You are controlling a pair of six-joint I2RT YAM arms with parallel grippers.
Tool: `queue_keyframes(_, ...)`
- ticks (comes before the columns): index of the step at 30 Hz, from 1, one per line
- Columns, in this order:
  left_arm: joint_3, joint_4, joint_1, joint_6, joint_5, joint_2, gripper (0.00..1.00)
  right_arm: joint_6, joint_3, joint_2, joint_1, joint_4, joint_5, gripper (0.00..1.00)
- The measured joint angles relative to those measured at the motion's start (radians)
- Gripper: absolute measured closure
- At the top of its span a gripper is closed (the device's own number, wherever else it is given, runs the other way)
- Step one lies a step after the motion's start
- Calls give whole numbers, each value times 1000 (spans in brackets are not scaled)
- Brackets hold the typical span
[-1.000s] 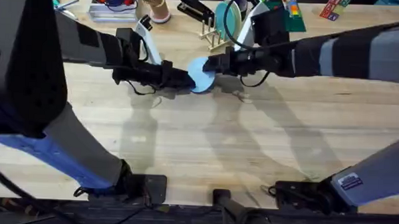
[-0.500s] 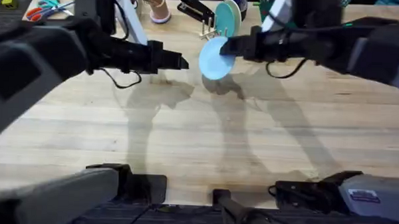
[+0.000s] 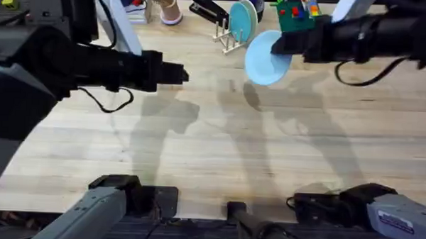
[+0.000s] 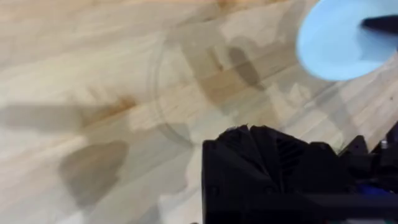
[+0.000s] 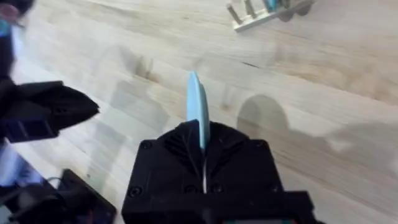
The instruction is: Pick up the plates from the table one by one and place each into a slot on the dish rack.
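Observation:
My right gripper (image 3: 278, 46) is shut on the rim of a pale blue plate (image 3: 265, 59) and holds it tilted in the air, just right of the dish rack (image 3: 228, 39). A teal plate (image 3: 242, 20) stands upright in the rack. In the right wrist view the held plate (image 5: 196, 106) shows edge-on between the fingers, with the rack (image 5: 264, 14) farther off. My left gripper (image 3: 180, 74) hovers over the table (image 3: 212, 148) left of centre, shut on nothing. The left wrist view shows the held plate (image 4: 341, 38) some way off.
Along the table's back edge stand a tan mug (image 3: 167, 7), a black stapler (image 3: 208, 9), a clear tray of small items (image 3: 134, 0) and a green block with coloured pieces (image 3: 296, 13). Bare planks stretch across the table's middle and front.
The plate passed from between both grippers to the right one alone. The right gripper carried it up and to the right, past the rack. The left arm drew back to the left.

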Motion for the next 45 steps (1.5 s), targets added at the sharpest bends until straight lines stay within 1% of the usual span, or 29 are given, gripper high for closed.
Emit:
queue_keyframes(4,58,-98,0,-2,-72,-4,963,-73,96,-1,0,-122,66,972)
queue_keyframes(8,133,-151,0,-1,-135,-4,961,-134,163,-2,0,-202,138,972)
queue_keyframes(9,148,-160,0,0,-149,-4,941,-150,177,-1,0,-218,153,972)
queue_keyframes(10,162,-167,0,2,-163,-4,892,-163,189,-1,0,-230,163,972)
queue_keyframes(11,171,-171,0,2,-171,-4,835,-174,201,-1,0,-243,173,972)
queue_keyframes(12,181,-177,0,3,-180,-4,751,-184,212,-1,0,-255,186,972)
queue_keyframes(13,186,-178,0,5,-188,-4,630,-193,221,-1,0,-264,200,972)
queue_keyframes(16,199,-180,0,5,-199,-4,164,-216,241,-2,0,-279,242,972)
queue_keyframes(17,201,-181,0,3,-201,-4,45,-222,246,-1,0,-281,254,972)
queue_keyframes(18,201,-181,0,3,-202,-4,17,-229,248,-1,0,-281,262,972)
queue_keyframes(25,201,-181,0,3,-213,-4,6,-282,271,-1,0,-286,291,972)
queue_keyframes(31,201,-181,0,3,-216,-4,6,-327,359,14,0,-298,294,972)
queue_keyframes(38,201,-181,0,3,-217,-4,6,-383,493,115,2,-336,294,972)
queue_keyframes(45,201,-181,0,3,-217,-4,5,-430,620,212,11,-341,295,972)
